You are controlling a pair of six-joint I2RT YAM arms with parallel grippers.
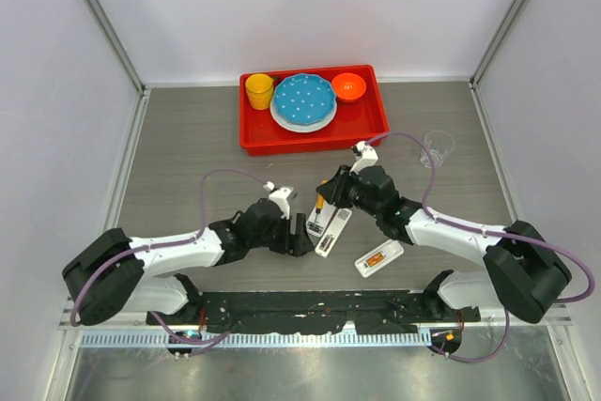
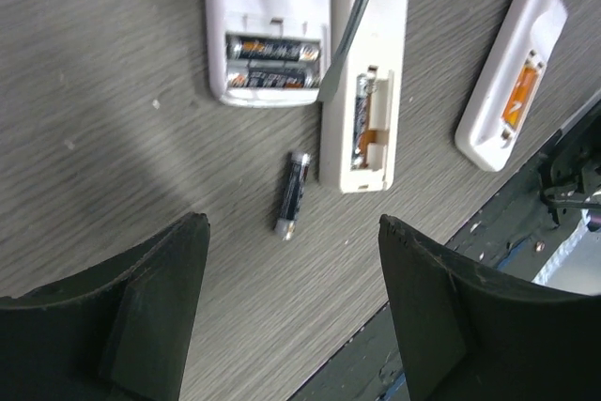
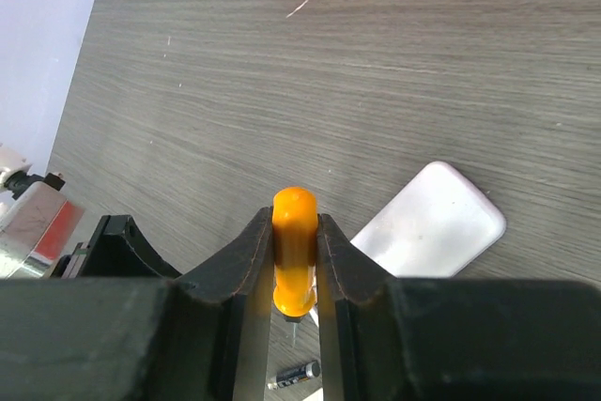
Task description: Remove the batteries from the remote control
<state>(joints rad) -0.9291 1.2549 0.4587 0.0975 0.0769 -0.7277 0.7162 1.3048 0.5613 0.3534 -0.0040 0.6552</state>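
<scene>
The white remote control (image 2: pixel 268 7) lies back up with its compartment open, and two dark batteries (image 2: pixel 272 63) sit side by side in it. Beside it a narrower white remote (image 2: pixel 362 110) holds one battery (image 2: pixel 361 124). One loose battery (image 2: pixel 294 192) lies on the table just ahead of my open left gripper (image 2: pixel 293 251), which holds nothing. My right gripper (image 3: pixel 295 260) is shut on the orange-handled screwdriver (image 3: pixel 295 241). Its dark shaft (image 2: pixel 343 35) slants down to the seam between the two remotes. From above, both grippers (image 1: pixel 299 243) (image 1: pixel 327 196) flank the remotes (image 1: pixel 321 221).
A third white piece (image 1: pixel 379 257) with an orange inside lies to the right, near the table's front edge. At the back, a red tray (image 1: pixel 376 124) holds a yellow cup (image 1: pixel 259 91), a blue plate (image 1: pixel 303 99) and an orange bowl (image 1: pixel 348 86). A clear cup (image 1: pixel 439 146) stands at the right.
</scene>
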